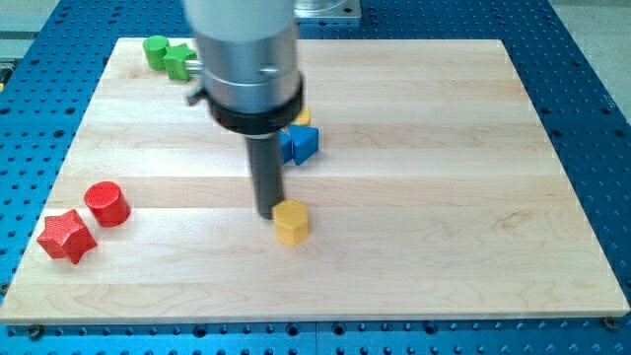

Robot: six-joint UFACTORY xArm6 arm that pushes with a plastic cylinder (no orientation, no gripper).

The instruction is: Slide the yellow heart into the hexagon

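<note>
A yellow hexagon block (291, 221) lies near the middle of the wooden board (444, 197). My tip (269, 213) stands right at its left side, touching or nearly touching it. A second yellow block (304, 116) shows only as a small corner behind the arm's grey body, above the blue blocks. Its shape cannot be made out. The rod rises from the tip to the grey body, which hides part of the board's upper middle.
Blue blocks (300, 144) sit just right of the rod, above the hexagon. A green round block (155, 49) and a green block (178, 62) lie at the top left. A red cylinder (106, 203) and a red star (66, 237) lie at the left edge.
</note>
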